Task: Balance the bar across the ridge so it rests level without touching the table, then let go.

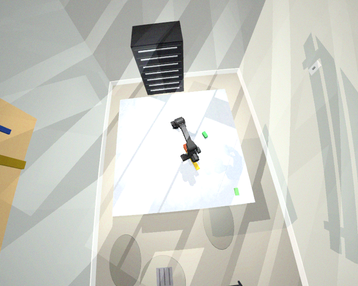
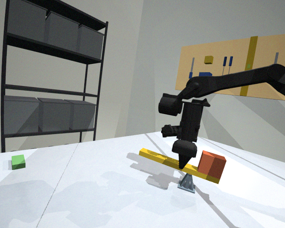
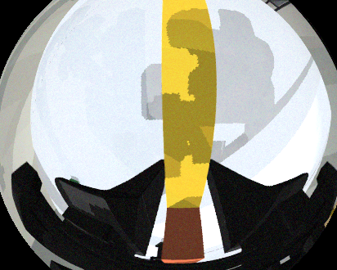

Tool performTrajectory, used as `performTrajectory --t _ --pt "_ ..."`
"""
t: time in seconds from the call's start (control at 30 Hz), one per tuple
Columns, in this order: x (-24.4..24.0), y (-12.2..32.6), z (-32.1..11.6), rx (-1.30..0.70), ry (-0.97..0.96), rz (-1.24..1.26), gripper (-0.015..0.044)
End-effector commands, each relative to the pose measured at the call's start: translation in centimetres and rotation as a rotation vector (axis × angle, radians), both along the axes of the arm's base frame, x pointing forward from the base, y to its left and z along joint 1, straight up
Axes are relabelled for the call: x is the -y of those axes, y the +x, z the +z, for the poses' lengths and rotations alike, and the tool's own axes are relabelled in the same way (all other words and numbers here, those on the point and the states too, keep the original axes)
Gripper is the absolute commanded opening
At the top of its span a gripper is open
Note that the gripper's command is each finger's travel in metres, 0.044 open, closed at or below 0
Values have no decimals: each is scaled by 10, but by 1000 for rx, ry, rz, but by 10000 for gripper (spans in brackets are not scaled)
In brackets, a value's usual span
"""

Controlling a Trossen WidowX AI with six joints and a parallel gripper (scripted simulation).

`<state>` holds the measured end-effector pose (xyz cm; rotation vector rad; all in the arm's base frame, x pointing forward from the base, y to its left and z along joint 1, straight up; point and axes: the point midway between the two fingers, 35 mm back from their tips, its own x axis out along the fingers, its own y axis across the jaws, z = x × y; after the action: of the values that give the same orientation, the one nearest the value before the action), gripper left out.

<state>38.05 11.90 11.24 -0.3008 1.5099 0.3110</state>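
Observation:
The yellow bar (image 1: 196,166) (image 2: 154,156) (image 3: 189,82) carries an orange-red block (image 1: 185,147) (image 2: 211,164) (image 3: 185,233) on one end. My gripper (image 2: 182,167) (image 3: 186,164) is shut on the bar between its middle and the block. In the exterior view the bar slopes down to the right in the picture, block end lower. The grey ridge (image 2: 187,183) stands on the table right under the bar, slightly to the block side of my fingertips. The bar's underside is at or just above the ridge top; I cannot tell whether they touch. The arm hides the ridge in the top view.
A green block (image 1: 205,134) lies beside the arm on the white table (image 1: 142,184) (image 2: 88,208). Another green block (image 1: 236,191) lies near a table corner. One green block (image 2: 18,161) shows at the left in the exterior view. A black drawer cabinet (image 1: 159,61) stands beyond the table edge.

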Motion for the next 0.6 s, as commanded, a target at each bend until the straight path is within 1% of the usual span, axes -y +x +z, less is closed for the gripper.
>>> performTrajectory --t 0.0,0.57 --pt "0 0 -2 1 -2 -2 0" --pt "0 0 -3 1 -2 -2 0"
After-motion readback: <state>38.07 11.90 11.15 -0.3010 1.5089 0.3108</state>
